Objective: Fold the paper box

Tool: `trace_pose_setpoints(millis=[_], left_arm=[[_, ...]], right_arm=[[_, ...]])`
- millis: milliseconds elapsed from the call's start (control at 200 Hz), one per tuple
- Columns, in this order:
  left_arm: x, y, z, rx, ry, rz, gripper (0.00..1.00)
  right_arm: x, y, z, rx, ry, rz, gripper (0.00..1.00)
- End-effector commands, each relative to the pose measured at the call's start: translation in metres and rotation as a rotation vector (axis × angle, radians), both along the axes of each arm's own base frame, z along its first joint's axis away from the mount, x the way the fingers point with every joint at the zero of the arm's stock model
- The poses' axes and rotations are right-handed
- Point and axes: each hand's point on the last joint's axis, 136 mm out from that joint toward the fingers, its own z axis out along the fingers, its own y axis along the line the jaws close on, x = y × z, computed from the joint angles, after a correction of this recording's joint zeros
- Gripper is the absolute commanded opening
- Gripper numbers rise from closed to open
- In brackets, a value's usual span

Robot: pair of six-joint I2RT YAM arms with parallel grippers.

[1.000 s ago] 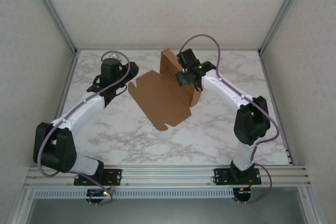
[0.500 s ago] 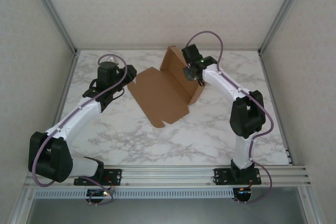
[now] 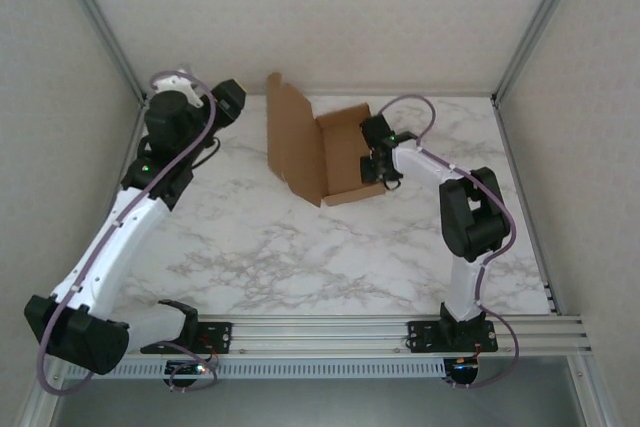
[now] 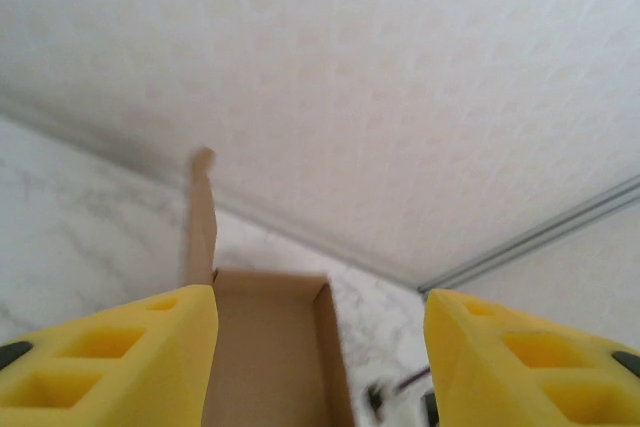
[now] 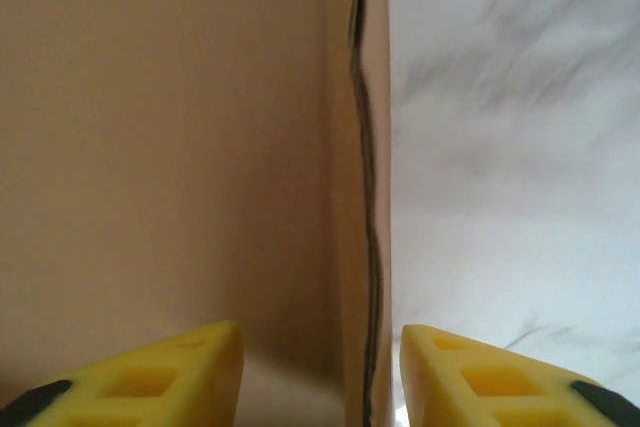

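The paper box [image 3: 322,152], plain brown cardboard, lies at the back middle of the table, half formed, with a tall flap [image 3: 277,132] upright on its left and low walls at the back and right. My right gripper [image 3: 377,163] stands open at the right wall. In the right wrist view that wall's double edge [image 5: 367,227] runs between the yellow fingertips [image 5: 150,377] without being squeezed. My left gripper [image 3: 226,100] is raised at the back left, open and empty, apart from the box. In the left wrist view the box [image 4: 265,347] shows between its spread fingers [image 4: 110,357].
The marble table [image 3: 300,247] is bounded by white walls and metal frame posts [image 3: 110,37] at the back corners. The left arm's cable loops close to the left post. The box sits near the back wall [image 4: 400,97].
The box has slid toward the back and turned, its walls more upright. The right gripper came down at the right wall. The left arm lifted and swung to the back left.
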Motion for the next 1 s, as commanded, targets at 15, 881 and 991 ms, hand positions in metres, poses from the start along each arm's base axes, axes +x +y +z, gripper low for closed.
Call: trace_pose_setpoints(millis=[15,881,991], left_arm=[[-0.009,0.009,0.024,0.051,-0.049,0.039,0.58],[-0.049,0.044,-0.074,0.116,0.104,0.161,0.59],[-0.059,0.054,-0.080,0.145,0.107,0.191,0.60]], right_arm=[[-0.027,0.037,0.012,0.249,-0.012,-0.083,0.49],[-0.094,0.095,0.020,0.203,0.023,0.186,0.34],[-0.106,0.127,0.011,0.188,0.051,0.244,0.33]])
